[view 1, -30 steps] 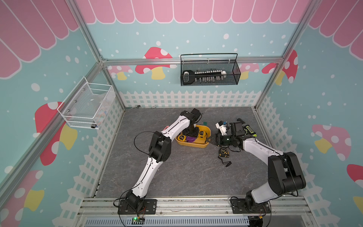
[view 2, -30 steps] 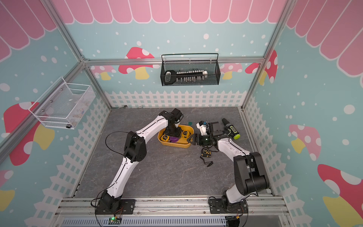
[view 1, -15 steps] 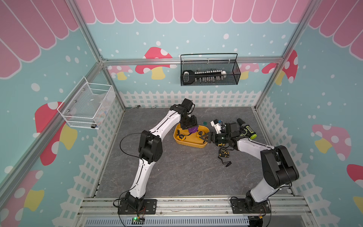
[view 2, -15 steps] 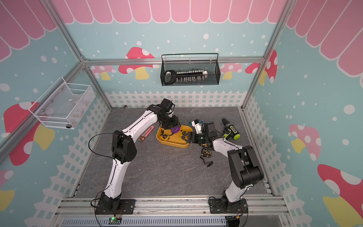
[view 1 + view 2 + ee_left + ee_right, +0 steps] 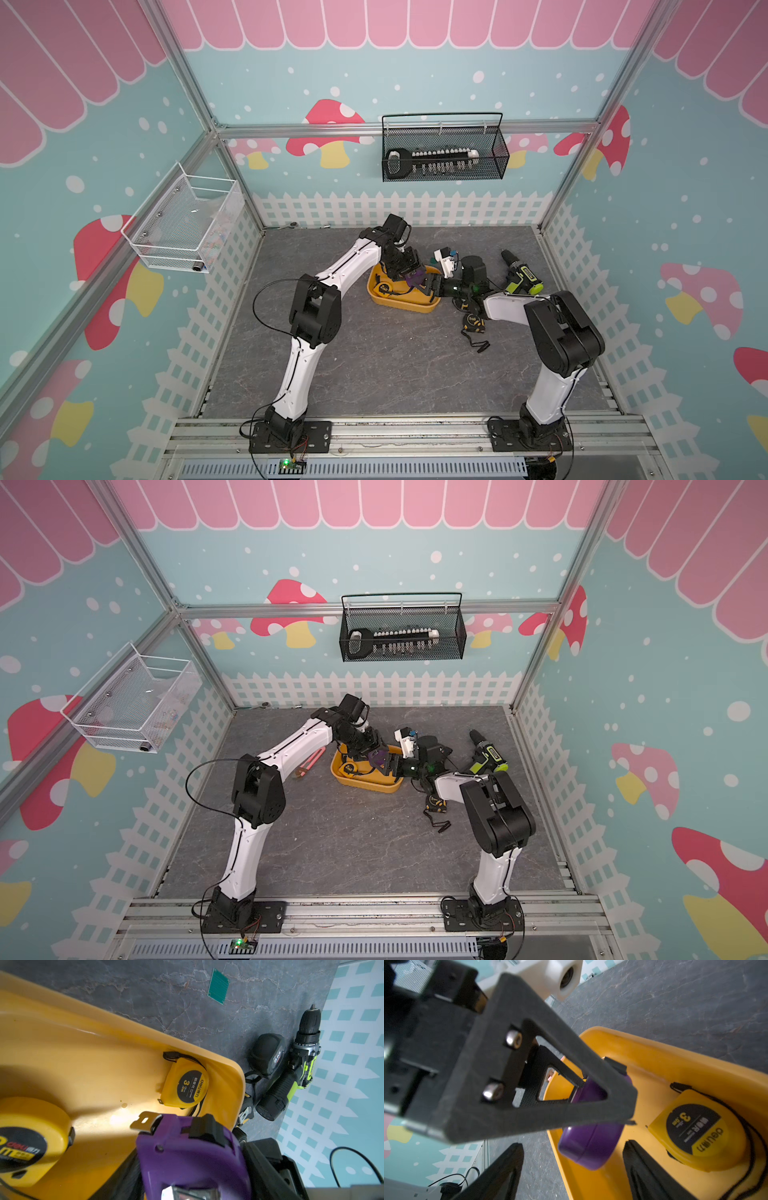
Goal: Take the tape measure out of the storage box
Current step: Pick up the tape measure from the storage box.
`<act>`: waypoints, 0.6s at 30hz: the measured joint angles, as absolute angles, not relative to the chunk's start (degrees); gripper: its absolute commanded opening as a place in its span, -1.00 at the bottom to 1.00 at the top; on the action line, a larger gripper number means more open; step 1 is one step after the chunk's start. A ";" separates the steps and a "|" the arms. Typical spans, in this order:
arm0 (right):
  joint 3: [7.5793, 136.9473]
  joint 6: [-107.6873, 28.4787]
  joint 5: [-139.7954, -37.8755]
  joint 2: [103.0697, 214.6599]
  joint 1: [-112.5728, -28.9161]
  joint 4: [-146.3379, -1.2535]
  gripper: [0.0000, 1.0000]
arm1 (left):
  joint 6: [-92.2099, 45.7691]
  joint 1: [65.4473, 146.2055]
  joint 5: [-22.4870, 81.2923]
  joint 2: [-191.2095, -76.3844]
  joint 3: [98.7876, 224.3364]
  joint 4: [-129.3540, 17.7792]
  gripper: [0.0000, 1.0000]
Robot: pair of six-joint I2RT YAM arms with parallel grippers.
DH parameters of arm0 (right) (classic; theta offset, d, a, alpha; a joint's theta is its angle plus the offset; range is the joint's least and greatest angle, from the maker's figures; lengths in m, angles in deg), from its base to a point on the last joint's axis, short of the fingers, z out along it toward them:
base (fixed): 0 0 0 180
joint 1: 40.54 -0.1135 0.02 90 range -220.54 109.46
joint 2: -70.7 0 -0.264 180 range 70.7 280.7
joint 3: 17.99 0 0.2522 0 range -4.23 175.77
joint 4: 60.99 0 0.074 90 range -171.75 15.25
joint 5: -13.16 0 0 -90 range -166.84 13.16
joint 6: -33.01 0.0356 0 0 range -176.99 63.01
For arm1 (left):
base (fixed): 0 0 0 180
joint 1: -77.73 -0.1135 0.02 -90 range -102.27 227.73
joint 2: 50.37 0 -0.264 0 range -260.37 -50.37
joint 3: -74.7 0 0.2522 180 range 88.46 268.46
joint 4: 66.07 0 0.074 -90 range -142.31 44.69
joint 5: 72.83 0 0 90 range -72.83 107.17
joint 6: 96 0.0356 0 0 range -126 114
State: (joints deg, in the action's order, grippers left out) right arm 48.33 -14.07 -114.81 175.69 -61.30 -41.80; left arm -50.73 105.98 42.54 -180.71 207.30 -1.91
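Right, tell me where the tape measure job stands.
Done: one black tape measure lies on the table beside the storage box. In hand: the left gripper clamps a purple tape measure, lifted but above the box. Left: carry it clear and set it down; a yellow tape measure in a corner and a second yellow one sit inside.

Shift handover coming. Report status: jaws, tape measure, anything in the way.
Left jaws shut on purple tape measure, over box. Right jaws open astride that tape measure, close by. Two yellow tape measures inside.
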 measured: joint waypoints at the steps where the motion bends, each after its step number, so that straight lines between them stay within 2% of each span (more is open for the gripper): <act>1: 48.46 -13.83 -114.22 175.86 -61.36 -41.45 0.45 | -51.06 106.00 42.82 -180.38 207.06 -2.29 -0.08; 5: 49.05 -12.78 -111.97 176.59 -61.60 -40.05 0.11 | -52.41 106.09 43.78 -178.77 206.17 -3.73 -0.07; 8: 49.18 -11.95 -111.60 176.70 -61.93 -37.93 -0.26 | -52.79 106.26 43.81 -178.39 206.08 -5.08 -0.04; 10: 49.22 -11.58 -110.53 176.87 -62.02 -37.49 -0.40 | -53.53 106.24 43.28 -178.39 206.08 -5.56 0.03; 11: 49.22 -11.78 -110.20 177.13 -62.04 -36.99 -0.45 | -53.90 106.20 42.95 -178.39 206.08 -5.76 0.17; 14: 49.18 -10.60 -109.96 177.57 -62.06 -35.96 -0.50 | -53.53 106.20 42.84 -178.39 206.06 -5.83 0.92; 15: 49.05 -9.75 -110.03 177.57 -61.93 -35.72 -0.52 | -52.72 106.26 43.28 -178.24 206.06 -5.89 0.98; 18: 46.60 -6.73 -110.59 176.35 -61.06 -35.28 -0.55 | -49.18 106.79 42.34 -177.17 206.15 -5.80 0.98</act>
